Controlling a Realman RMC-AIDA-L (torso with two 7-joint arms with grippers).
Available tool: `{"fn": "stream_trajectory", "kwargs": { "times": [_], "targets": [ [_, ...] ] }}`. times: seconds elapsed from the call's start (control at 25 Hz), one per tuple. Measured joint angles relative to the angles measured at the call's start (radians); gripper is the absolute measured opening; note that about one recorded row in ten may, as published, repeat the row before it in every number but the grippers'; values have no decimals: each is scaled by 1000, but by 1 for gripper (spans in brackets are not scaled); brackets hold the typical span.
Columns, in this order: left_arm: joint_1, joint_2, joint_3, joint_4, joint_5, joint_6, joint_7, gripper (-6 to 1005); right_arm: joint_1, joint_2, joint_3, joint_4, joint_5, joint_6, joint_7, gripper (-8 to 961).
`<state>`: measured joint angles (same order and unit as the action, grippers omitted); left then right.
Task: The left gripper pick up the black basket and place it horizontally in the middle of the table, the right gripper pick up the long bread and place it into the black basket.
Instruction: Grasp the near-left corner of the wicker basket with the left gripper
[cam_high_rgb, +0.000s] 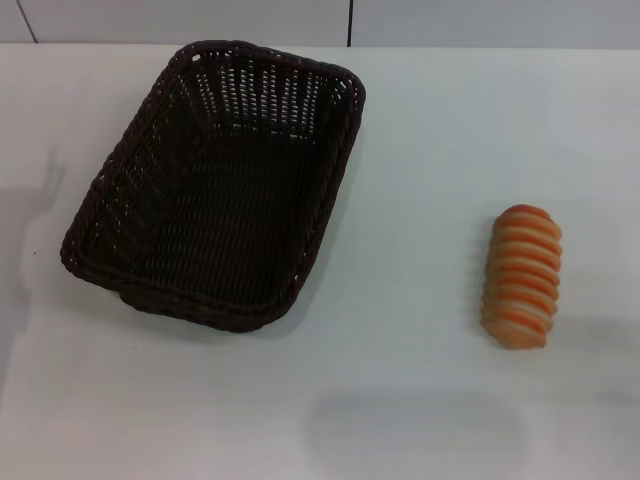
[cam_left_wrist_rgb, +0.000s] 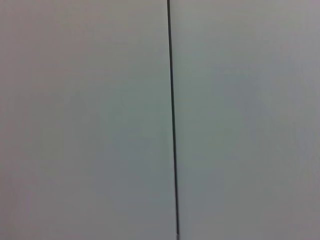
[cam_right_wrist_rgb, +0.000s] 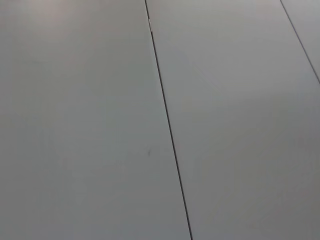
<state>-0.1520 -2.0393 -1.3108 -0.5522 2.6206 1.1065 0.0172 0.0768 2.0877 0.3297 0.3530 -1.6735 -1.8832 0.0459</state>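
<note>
A: Where are the two grippers right now?

B: Neither the left gripper nor the right gripper is in sight. Both wrist cameras face pale panels with thin dark seams, so I cannot tell whether either one has its fingers apart or together.

A: So places measured from them are out?

B: Mostly. The basket and the bread are well apart from both, since no arm reaches into the head view. The basket sits on the table toward the left arm's side, empty, its long axis slanted. The bread lies toward the right arm's side, clear of the basket.

A: What could go wrong from here?

B: I judge the left arm is already moving. The basket's rim is braided and its sides slope, so a shallow pinch might slip off. Gripped at one end, the basket may swing and land crooked, not crosswise. The bread is rounded and ridged, so an off-centre squeeze could roll it or squirt it out.
</note>
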Motion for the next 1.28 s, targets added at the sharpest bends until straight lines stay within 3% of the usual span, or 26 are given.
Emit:
{"fn": "stream_trajectory", "kwargs": {
  "times": [0.04, 0.08, 0.12, 0.16, 0.28, 0.32, 0.36, 0.4, 0.44, 0.56, 0.6, 0.64, 0.68, 0.72, 0.76, 0.8, 0.84, 0.88, 0.92, 1.04, 1.28],
  "targets": [
    [13, 22, -5, -79, 12, -84, 1, 826, 0, 0, 0, 3, 0, 0, 0, 814],
    [13, 22, -5, -79, 12, -84, 1, 826, 0, 0, 0, 5, 0, 0, 0, 815],
    [40, 53, -21, -221, 47, -244, 1, 826, 0, 0, 0, 7, -1, 0, 0, 815],
    [51, 66, -34, -297, 73, -326, 1, 827, 0, 0, 0, 9, -1, 1, 0, 815],
    [55, 70, -41, -331, 92, -368, 1, 827, -1, 0, 0, 11, -3, 2, 0, 815],
    [69, 81, -69, -445, 164, -503, -1, 827, -1, 0, 0, 12, -4, 2, 0, 815],
    [69, 81, -69, -445, 164, -503, -1, 827, -2, 0, 0, 13, -5, 2, 0, 815],
    [86, 94, -98, -632, 255, -749, -19, 827, -2, 0, 0, 14, -6, 2, 0, 815],
    [92, 103, -100, -727, 263, -879, -23, 827, -3, 0, 0, 16, -6, 4, 0, 815],
    [97, 109, -101, -813, 267, -987, -23, 827, -6, 0, 0, 24, -6, 15, 0, 815],
    [102, 115, -108, -999, 266, -1269, 3, 827, -7, 0, 0, 26, -7, 20, 0, 815],
    [95, 109, -117, -1074, 264, -1398, 29, 827, -7, 0, 0, 27, -7, 23, 0, 815],
    [95, 109, -117, -1074, 264, -1398, 29, 826, -8, 0, 0, 27, -7, 25, 0, 815],
    [82, 93, -137, -1153, 260, -1545, 65, 826, -8, 0, 0, 28, -7, 25, 0, 815],
    [53, 55, -181, -1214, 252, -1735, 123, 826, -9, 0, -1, 28, -7, 26, 0, 815],
    [32, 23, -213, -1232, 250, -1829, 168, 826, -9, 0, -2, 28, -7, 26, 0, 815],
    [18, 4, -234, -1242, 248, -1881, 200, 826, -9, 0, -2, 28, -7, 27, 0, 815],
    [18, 4, -234, -1242, 248, -1881, 200, 826, -8, 0, -2, 28, -7, 30, 0, 815],
    [-18, -24, -263, -1248, 240, -2001, 256, 826, -7, 0, -3, 28, -7, 33, 0, 815],
    [-56, -21, -255, -1220, 227, -2070, 263, 827, -2, 0, -8, 27, -5, 42, 0, 815],
    [-98, -21, -259, -1141, 228, -2083, 268, 826, 3, 0, -12, 27, -4, 58, 0, 815]
  ]
}}
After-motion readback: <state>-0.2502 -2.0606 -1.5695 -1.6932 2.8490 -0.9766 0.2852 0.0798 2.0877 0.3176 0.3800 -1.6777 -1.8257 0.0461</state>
